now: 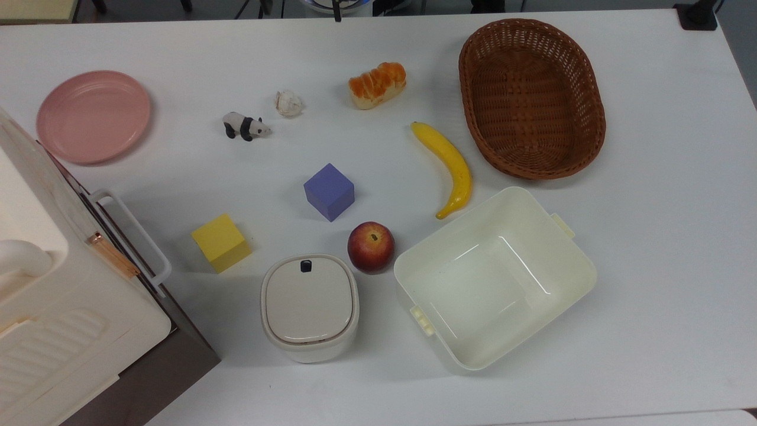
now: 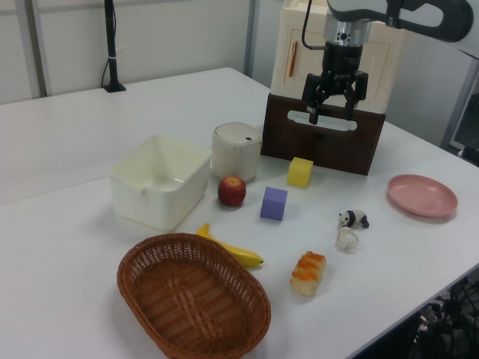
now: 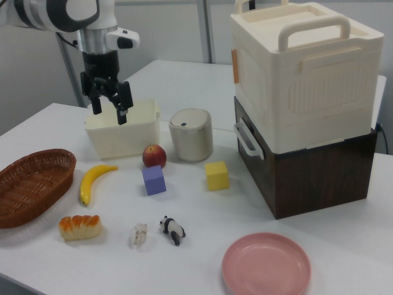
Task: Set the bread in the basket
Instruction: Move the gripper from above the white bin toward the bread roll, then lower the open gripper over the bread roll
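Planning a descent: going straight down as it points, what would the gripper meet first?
The gripper hangs high, so depth is unclear; probably bare table near the purple cube.

Rough woven wicker basket (image 1: pixel 532 97), glossy smooth cream plastic tub (image 1: pixel 495 277), matt pink plate (image 1: pixel 93 116), smooth white table (image 1: pixel 662 236).
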`<state>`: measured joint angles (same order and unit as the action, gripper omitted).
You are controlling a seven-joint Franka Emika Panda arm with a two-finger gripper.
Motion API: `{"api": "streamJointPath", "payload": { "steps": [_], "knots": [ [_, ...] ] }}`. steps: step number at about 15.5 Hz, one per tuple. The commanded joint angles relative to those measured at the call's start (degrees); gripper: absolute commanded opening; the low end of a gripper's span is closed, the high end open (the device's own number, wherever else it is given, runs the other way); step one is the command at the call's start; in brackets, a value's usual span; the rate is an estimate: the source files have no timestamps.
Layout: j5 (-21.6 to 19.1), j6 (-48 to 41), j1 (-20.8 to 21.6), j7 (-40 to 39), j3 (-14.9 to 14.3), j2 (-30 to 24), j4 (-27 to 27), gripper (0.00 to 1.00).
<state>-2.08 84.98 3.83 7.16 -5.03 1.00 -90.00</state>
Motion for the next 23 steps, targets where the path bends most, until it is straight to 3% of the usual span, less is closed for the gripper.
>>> {"api": "streamJointPath", "payload": {
  "steps": [1, 6, 11, 17, 20, 23],
  "knots": [
    [-0.9, 7.8, 0.7, 4.5, 0.0, -11.8, -15.7, 1.0],
    [-0.9, 15.4, 2.4, 8.7, 0.1, -20.5, -29.3, 1.0],
    [-0.3, 21.9, 6.1, 23.8, 0.1, -25.9, -39.4, 1.0],
    [3.0, 26.7, 9.6, 41.9, 0.0, -26.3, -45.7, 1.0],
    [3.7, 28.5, 10.0, 43.1, 0.0, -25.9, -48.0, 1.0],
    [3.7, 30.5, 11.7, 43.1, 0.0, -22.1, -48.1, 1.0]
  ]
}}
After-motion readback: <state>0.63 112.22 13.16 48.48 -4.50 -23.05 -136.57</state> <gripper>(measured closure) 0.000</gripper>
